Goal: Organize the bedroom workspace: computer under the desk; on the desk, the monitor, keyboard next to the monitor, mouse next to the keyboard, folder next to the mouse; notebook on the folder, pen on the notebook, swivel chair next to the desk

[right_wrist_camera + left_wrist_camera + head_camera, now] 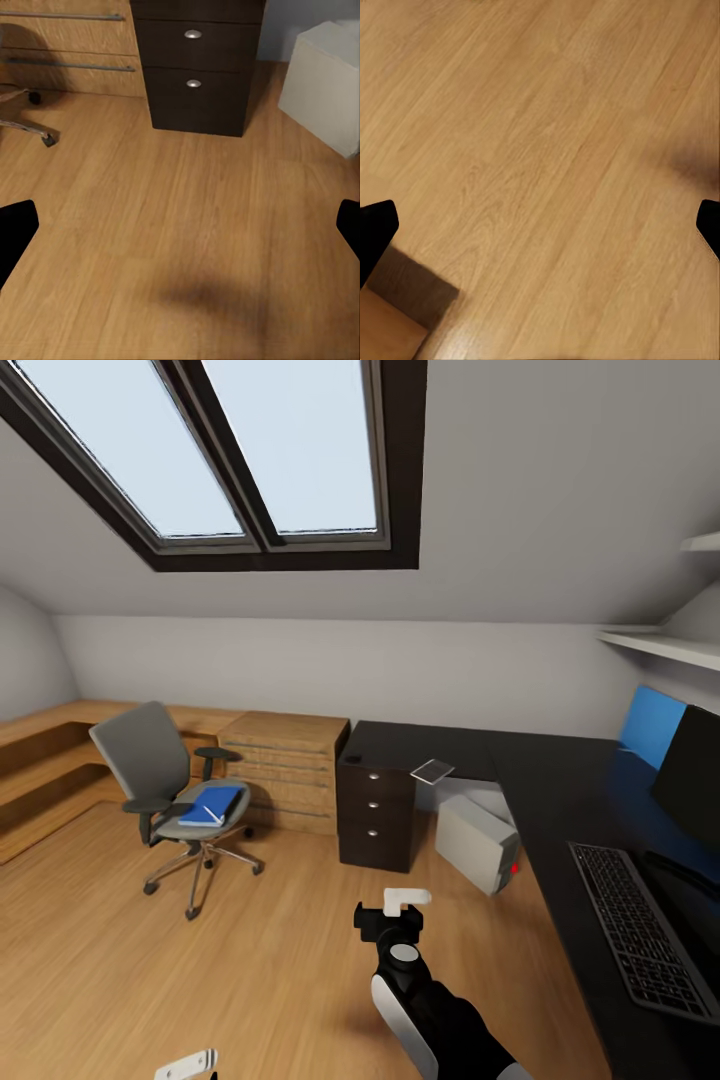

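The grey swivel chair (150, 775) stands out on the floor at the left, away from the black desk (560, 800). The blue folder (212, 804) lies on its seat. The grey computer (478, 842) sits on the floor under the desk; the right wrist view has this computer (326, 82) beside the dark drawers (196, 67). The keyboard (635, 925) lies on the desk in front of the black monitor (692, 775). A thin grey notebook (432, 771) overhangs the desk's edge, and a small dark mouse (352, 759) sits at its far corner. My right gripper (392, 912) (180, 232) and left gripper (187, 1065) (540, 232) hang open over bare floor.
A light oak dresser (285, 770) stands between chair and desk drawers, with low oak corner shelves (40, 760) further left. A blue panel (650, 725) leans behind the monitor under white wall shelves (665, 645). Plank floor (280, 970) spreads wide before me.
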Available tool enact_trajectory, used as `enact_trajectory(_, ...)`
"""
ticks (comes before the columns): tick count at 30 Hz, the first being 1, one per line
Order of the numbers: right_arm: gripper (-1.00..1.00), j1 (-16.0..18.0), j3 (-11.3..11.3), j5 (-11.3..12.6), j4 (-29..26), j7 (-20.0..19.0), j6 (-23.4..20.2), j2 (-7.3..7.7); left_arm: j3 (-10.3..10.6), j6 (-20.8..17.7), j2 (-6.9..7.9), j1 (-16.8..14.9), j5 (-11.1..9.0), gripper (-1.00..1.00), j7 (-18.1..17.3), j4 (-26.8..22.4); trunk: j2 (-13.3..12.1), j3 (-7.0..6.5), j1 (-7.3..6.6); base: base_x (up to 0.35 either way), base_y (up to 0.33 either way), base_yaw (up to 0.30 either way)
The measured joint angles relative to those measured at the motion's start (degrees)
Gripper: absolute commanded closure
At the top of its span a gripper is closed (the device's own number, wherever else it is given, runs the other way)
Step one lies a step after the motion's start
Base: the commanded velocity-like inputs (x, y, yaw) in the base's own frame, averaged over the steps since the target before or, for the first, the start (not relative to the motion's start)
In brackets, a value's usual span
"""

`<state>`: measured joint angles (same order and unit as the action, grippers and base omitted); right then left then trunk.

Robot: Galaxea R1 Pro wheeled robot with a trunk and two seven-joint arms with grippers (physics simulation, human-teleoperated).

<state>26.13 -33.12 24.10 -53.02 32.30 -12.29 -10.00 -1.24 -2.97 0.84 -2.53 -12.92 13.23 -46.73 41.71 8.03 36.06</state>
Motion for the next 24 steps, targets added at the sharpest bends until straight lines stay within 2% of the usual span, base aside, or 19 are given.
enact_trajectory(9, -1.00, 0.0, 0.0, 0.0, -0.1, 0.0, 0.0, 0.00, -0.1, 0.0, 0.07, 0.0, 0.0, -1.00, 0.0, 0.0, -3.6, -1.62, -1.98, 0.341, 0.079, 0.010)
enact_trajectory(17, -1.00, 0.0, 0.0, 0.0, -0.1, 0.1, 1.9, 0.00, -0.1, 0.0, 0.10, 0.0, -0.1, -1.00, 0.0, 0.0, -6.8, -3.46, -3.74, 0.347, 0.102, 0.168)
enact_trajectory(24, -1.00, -0.1, 0.2, -0.1, -0.5, -0.2, 2.4, 0.10, 0.0, 0.0, -0.03, 0.0, 0.0, -1.00, 0.0, 0.0, -9.6, -4.84, -5.28, 0.347, 0.098, 0.032)
